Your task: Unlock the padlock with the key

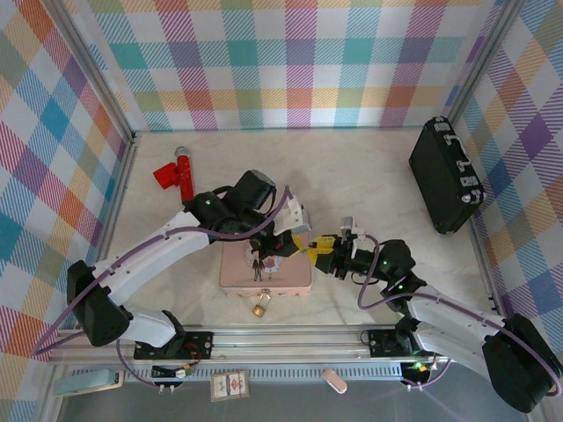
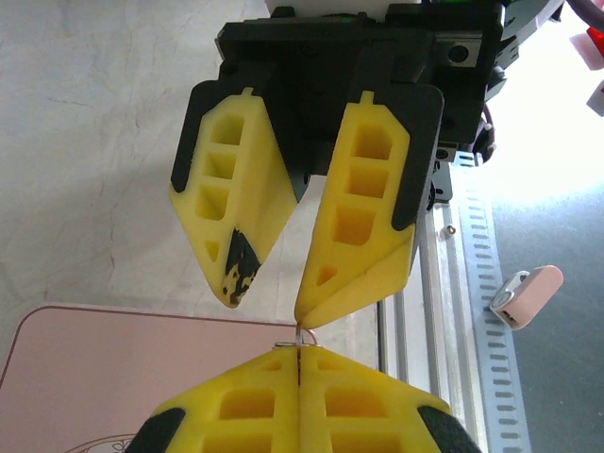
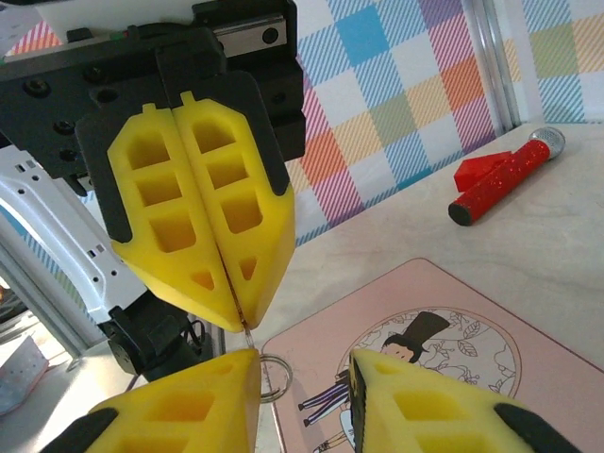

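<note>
At frame centre, we see left pincer [image 2: 297, 357] pinching the key [image 2: 298, 339] over the pink box [image 2: 75, 368], right pincer [image 2: 268, 310] half-open.

**A robotics lab test cell**

You are working in a purpose-built enclosure. Plaid-printed walls [image 1: 299, 61] stand in metal framing on three sides of a pale table [image 1: 352, 167]. The left arm [image 1: 158, 251] and right arm [image 1: 449, 316], both white and hung with cables, are bolted to a slotted aluminium rail [image 1: 290, 336] at its near edge. The moulded yellow fingers of the left claw [image 3: 241, 316] and right claw [image 2: 269, 304] mark a research rig. So do stray props: a red toy microphone [image 1: 179, 171] and a black case [image 1: 446, 176].
</note>
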Controlling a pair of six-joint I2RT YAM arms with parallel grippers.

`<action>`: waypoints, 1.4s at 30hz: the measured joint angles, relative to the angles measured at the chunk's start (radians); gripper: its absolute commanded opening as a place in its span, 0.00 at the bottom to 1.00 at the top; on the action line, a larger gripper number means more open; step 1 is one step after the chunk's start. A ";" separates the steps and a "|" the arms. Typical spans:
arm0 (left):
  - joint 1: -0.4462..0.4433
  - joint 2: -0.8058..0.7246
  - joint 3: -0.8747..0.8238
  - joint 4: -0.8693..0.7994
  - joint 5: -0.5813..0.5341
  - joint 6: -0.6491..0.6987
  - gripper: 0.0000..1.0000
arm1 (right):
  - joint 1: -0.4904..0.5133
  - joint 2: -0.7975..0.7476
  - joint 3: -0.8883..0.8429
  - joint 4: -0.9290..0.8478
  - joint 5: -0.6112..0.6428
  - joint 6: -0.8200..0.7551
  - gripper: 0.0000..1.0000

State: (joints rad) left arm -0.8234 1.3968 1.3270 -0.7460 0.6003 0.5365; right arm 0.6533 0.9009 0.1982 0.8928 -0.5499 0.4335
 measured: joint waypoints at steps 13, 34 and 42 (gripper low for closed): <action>-0.001 0.001 0.000 -0.003 0.017 0.007 0.00 | 0.002 0.013 0.021 0.005 -0.073 0.003 0.31; -0.001 0.002 0.000 -0.006 0.025 0.006 0.00 | 0.025 0.052 0.050 0.000 -0.101 -0.011 0.00; -0.001 0.002 0.000 0.011 0.023 0.001 0.03 | 0.029 0.005 0.050 -0.059 -0.060 -0.038 0.00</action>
State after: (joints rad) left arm -0.8246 1.3987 1.3270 -0.7349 0.6228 0.5377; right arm 0.6827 0.9054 0.2481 0.8337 -0.6098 0.3958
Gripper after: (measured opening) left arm 0.047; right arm 0.063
